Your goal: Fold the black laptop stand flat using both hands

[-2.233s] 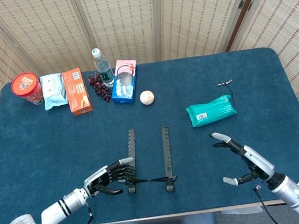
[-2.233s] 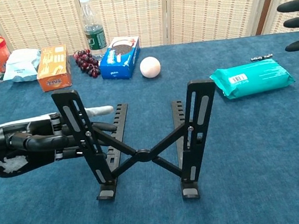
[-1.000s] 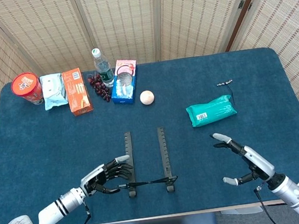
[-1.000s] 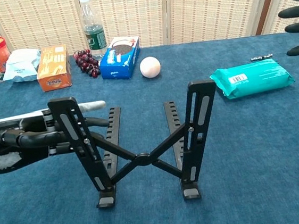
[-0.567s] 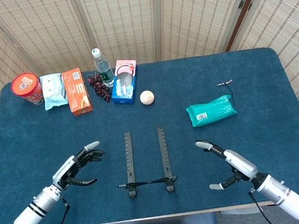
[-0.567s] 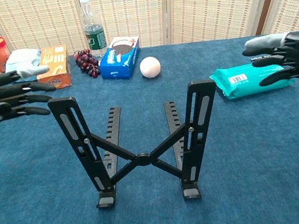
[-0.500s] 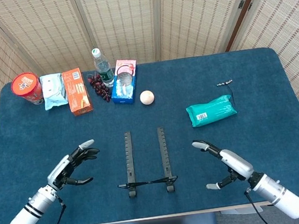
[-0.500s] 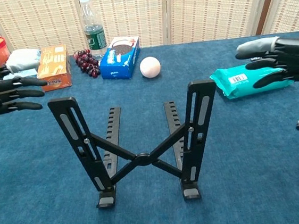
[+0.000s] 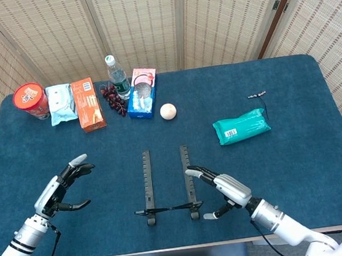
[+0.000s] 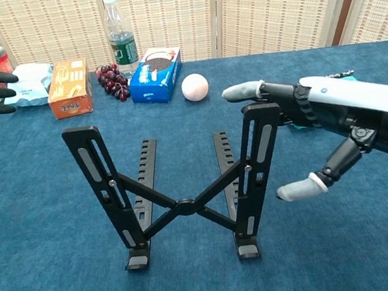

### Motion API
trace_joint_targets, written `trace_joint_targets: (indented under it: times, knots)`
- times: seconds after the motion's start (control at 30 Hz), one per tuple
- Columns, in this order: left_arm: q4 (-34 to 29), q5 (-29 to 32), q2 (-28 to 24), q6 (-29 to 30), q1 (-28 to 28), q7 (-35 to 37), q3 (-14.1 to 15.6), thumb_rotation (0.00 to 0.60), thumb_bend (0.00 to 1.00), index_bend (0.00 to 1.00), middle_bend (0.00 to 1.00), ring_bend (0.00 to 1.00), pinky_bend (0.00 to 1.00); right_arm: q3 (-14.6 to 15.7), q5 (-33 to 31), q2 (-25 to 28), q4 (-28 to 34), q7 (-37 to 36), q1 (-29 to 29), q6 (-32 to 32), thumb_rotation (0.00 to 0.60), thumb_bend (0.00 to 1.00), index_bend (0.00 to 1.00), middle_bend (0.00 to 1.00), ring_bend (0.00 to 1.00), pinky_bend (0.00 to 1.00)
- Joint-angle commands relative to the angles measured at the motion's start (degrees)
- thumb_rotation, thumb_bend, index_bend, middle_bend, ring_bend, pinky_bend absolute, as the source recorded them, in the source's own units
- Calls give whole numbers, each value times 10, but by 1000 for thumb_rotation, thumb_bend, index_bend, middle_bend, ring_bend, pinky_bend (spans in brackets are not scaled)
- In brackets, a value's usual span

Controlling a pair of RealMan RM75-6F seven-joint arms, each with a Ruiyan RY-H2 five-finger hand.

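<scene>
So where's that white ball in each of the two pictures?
Head view: the white ball lies toward the far side of the table, left of centre, just right of the blue cookie box.
Chest view: the ball sits in the upper middle, behind the black laptop stand.
Shared landmark: the blue cookie box, right beside the ball in both views.

Bright, even overhead light fills both views, leaving only faint, soft shadows on the dark blue cloth-covered table (image 9: pixel 296 144), no glare, and sharp focus from its near edge to its far edge.
</scene>
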State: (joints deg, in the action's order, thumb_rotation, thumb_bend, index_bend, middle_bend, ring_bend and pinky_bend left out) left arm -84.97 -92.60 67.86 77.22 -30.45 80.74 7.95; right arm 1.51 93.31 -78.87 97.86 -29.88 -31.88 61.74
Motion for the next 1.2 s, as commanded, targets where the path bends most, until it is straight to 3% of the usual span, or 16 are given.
trace_joint_targets:
  times: [0.03, 0.3, 0.57, 0.7, 0.8, 0.97, 1.2]
  knots:
    - [-1, -2, -3, 3, 5, -2, -4, 600, 147, 85, 220, 157, 139, -16, -21, -25, -5, 40, -2, -1, 600, 0, 0, 19, 0, 151]
    - [-3, -8, -12, 6, 16, -12, -14, 600, 147, 85, 219, 157, 128, -68, -94, -88, -40, 111, 0, 9, 600, 0, 0, 19, 0, 147]
    - [-1, -7, -17, 1, 25, -23, -22, 600, 146, 86, 219, 156, 123, -112, -168, -130, -77, 160, 8, 28, 600, 0, 0, 0, 0, 51]
    - [2, -6, -18, -6, 27, -42, -26, 600, 147, 86, 219, 157, 118, -125, -164, -132, -78, 158, 25, 69, 600, 0, 0, 0, 0, 7]
    - [7, -1, -21, -20, 23, -71, -31, 600, 147, 87, 219, 157, 117, -116, -136, -115, -78, 161, 34, 90, 600, 0, 0, 0, 0, 0]
    - [23, 13, -16, -57, 11, -182, -43, 600, 147, 93, 219, 157, 117, -92, -81, -64, -64, 184, 39, 101, 600, 0, 0, 0, 0, 0]
    - [81, 20, 25, -105, -18, -430, -64, 600, 147, 93, 212, 157, 115, -58, 19, -10, -72, 288, 41, 134, 600, 0, 0, 0, 0, 0]
